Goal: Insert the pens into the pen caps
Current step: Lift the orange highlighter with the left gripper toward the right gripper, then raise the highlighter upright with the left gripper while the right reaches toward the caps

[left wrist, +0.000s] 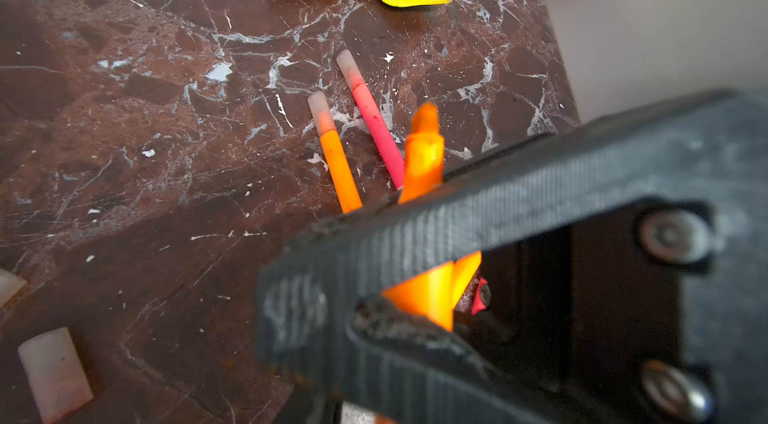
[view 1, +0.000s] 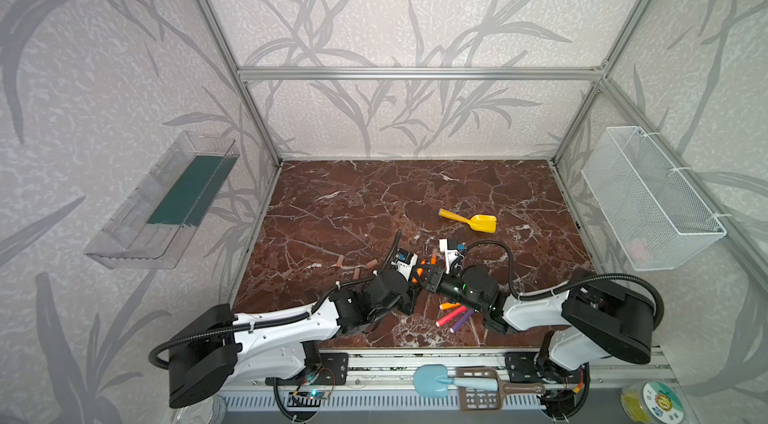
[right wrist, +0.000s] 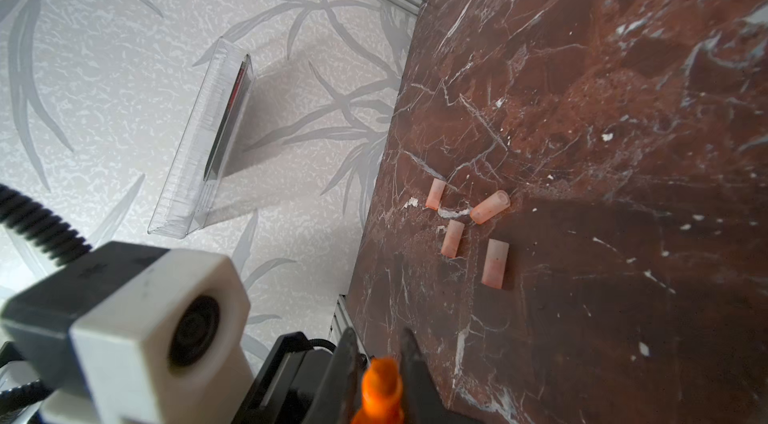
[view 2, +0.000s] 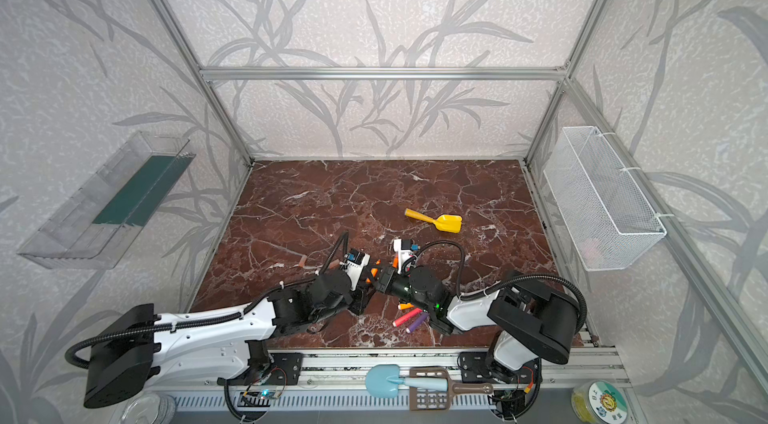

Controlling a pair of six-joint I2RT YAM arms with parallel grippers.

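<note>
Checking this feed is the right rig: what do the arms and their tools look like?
The left arm and right arm have white shells, black joints and black corrugated cables. The left tool and right tool are black; the left's fingers are ribbed, with a chalky scribble. White wrist cameras.

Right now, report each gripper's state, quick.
Left gripper: an orange pen lies between its jaws; whether they grip it cannot be told.
Right gripper: closed on the orange pen.
</note>
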